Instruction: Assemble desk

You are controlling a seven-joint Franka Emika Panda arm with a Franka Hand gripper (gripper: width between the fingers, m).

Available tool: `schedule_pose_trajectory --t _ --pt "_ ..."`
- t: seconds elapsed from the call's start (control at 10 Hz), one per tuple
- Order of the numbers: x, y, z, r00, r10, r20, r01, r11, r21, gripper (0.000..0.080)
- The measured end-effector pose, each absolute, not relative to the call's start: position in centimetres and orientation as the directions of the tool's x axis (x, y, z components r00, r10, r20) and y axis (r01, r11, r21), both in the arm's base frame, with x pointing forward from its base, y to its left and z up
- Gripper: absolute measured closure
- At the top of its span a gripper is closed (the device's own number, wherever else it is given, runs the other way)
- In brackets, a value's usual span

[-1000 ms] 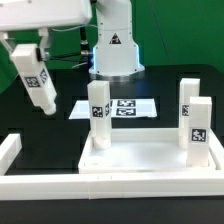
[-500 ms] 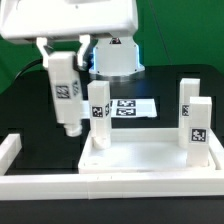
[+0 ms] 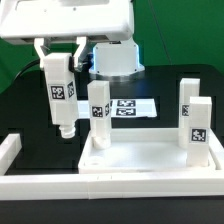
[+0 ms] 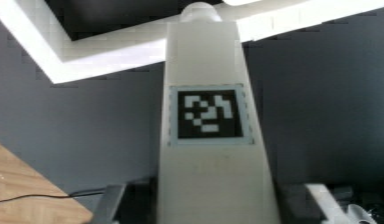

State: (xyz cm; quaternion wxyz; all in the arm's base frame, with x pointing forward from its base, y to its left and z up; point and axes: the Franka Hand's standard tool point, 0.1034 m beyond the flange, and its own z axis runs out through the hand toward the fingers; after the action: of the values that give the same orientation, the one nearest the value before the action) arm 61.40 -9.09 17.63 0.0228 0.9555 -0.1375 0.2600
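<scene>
Tabletop: lies rim-up on the black desk; three legs stand in its corners, leaving the near corner on the exterior view's left bare.
Held leg: upright, in the air just outside that side of the tabletop.
Fingers: clamped on the leg's upper end.
Advice: keep the leg vertical, centre it over the bare socket, then lower straight.

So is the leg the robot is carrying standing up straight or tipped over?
Upright. The held leg hangs nearly vertical from the pincer, its narrow end pointing down, in the air beside the tabletop, not yet in a socket.
</scene>
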Motion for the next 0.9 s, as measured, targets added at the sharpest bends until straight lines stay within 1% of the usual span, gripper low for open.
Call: schedule_pose_trajectory --t 0.1,0.3,0.4,0.6,0.7,0.9 --pt "61.4 -8.4 17.2 0.832 -0.244 0.497 -0.265 -0.964 -0.029 0.0511" --pt "62.0 -6.8 15.7 0.846 -0.238 0.477 -0.253 -0.967 -0.034 0.0511" --pt "62.7 -6.1 15.5 0.86 -0.235 0.453 -0.242 -0.969 -0.042 0.0511" --pt "63.6 -5.9 15.1 0.862 -0.234 0.449 -0.241 -0.97 -0.042 0.0511" --pt "63.7 -5.3 14.3 0.863 -0.246 0.441 -0.251 -0.967 -0.046 0.0511" --pt "63.4 -5.1 13.5 0.869 -0.241 0.432 -0.249 -0.968 -0.04 0.0511"
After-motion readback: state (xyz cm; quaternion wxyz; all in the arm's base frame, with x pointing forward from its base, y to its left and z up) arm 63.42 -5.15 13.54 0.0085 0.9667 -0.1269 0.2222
